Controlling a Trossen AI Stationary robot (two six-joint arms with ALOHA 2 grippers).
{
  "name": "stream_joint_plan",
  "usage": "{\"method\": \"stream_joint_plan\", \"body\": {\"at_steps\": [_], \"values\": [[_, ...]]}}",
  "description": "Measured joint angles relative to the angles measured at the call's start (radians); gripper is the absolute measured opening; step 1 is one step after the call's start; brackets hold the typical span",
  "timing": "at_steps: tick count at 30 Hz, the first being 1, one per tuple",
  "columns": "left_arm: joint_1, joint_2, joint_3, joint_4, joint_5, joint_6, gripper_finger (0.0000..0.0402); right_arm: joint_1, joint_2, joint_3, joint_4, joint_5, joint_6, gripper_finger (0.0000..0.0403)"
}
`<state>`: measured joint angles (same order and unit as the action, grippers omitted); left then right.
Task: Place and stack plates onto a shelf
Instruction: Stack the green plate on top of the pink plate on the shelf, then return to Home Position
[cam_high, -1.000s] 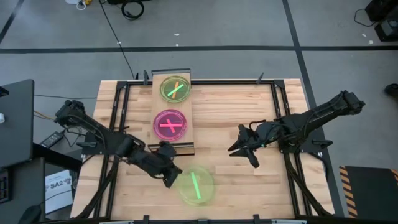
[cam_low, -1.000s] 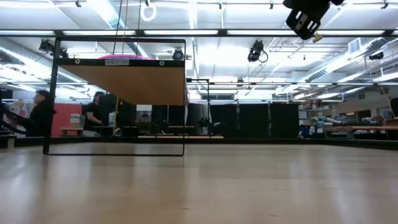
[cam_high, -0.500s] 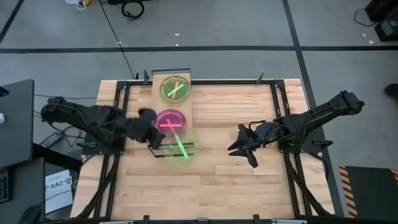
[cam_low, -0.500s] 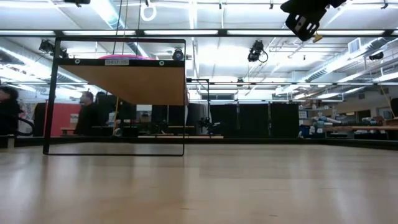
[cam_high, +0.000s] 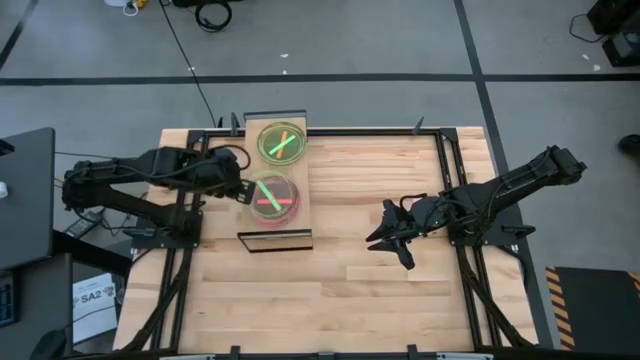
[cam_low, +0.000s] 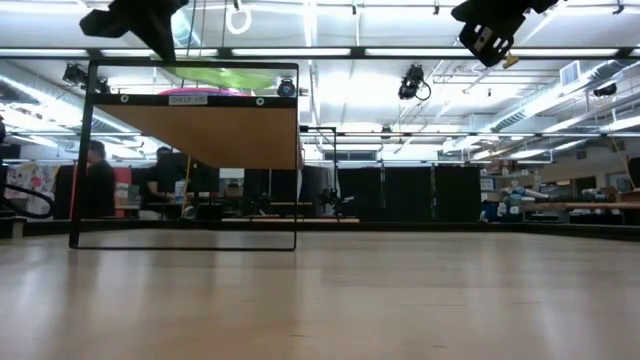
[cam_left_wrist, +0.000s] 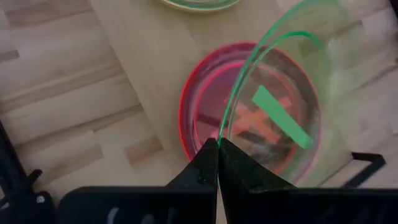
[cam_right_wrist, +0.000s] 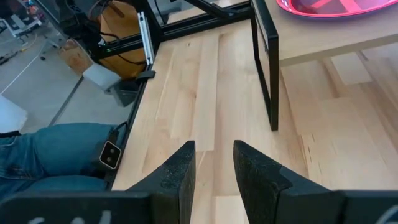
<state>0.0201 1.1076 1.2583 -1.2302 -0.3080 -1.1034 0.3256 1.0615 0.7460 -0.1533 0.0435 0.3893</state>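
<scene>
Left gripper (cam_left_wrist: 217, 146): fingers pinched tight on the rim of one green plate (cam_left_wrist: 292, 93), which extends outward from the fingertips and hangs tilted over the pink plate (cam_left_wrist: 205, 106) on the shelf (cam_high: 300, 170); whether the two touch cannot be told. In the low view the green plate shows as a thin disc just above the shelf's top edge.

Right gripper (cam_high: 385, 235): fingers (cam_right_wrist: 180, 168) parted with a gap between, nothing held; raised over the table (cam_high: 400, 300) toward its right edge, well apart from the shelf.

Plates in view, three:
- yellow-green plate (cam_high: 282, 142), one, crossed stripes, at the shelf's far end.
- Pink plate, one, crossed stripes, at the shelf's near end.
- Green plate, one, single bright stripe, held.

Shelf: one, standing along the table's far edge, left of centre.

Writing: a small label on the shelf's front rail in the low view, too small to read.
</scene>
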Motion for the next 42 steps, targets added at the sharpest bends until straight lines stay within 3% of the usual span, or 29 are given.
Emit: {"method": "stream_joint_plan", "body": {"at_steps": [14, 42], "values": [[0.058, 0.069, 0.000, 0.005, 0.043, 0.024, 0.0009, 0.000, 0.000, 0.000, -0.004, 0.000, 0.000, 0.0115], [0.058, 0.092, 0.001, 0.005, 0.043, 0.059, 0.0106, 0.000, 0.000, 0.000, 0.001, 0.000, 0.000, 0.0115]]}}
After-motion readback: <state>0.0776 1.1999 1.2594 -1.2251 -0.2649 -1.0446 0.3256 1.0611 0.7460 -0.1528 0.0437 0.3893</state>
